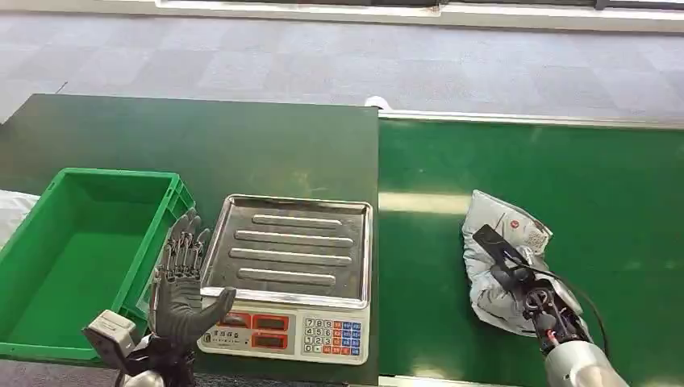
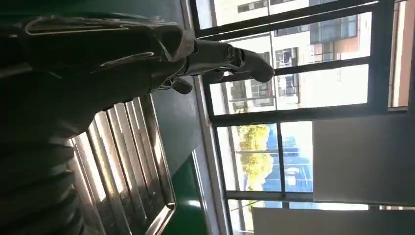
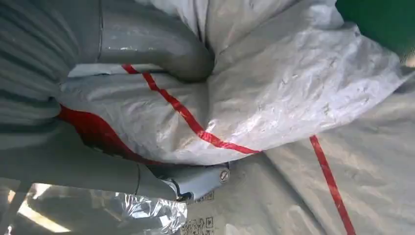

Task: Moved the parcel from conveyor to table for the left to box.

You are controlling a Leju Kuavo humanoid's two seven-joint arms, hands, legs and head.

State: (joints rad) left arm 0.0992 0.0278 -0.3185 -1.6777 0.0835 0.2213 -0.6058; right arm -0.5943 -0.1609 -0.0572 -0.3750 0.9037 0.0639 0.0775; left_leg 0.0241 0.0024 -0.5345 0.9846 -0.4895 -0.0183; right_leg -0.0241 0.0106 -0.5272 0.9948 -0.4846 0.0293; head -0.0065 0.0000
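Keep the right hand [image 1: 516,282] tight on the soft bag [image 1: 504,250], thumb pressed deep into a fold. Lift slowly, straight up off the green belt [image 1: 613,201], then carry over to the table [image 1: 202,145] by the scale [image 1: 290,274]. Mind the crinkly plastic; could slip. Left hand [image 1: 181,282] up near the green box [image 1: 81,258], fingers spread, holding nothing. Bag grey-white, shiny, wrinkled, with thin red stripes, lying on the belt.

I saw the crate [image 1: 48,266] left of the scale [image 1: 290,274] on the table [image 1: 202,137]; the parcel [image 1: 504,258] lay right, on the conveyor [image 1: 581,185].
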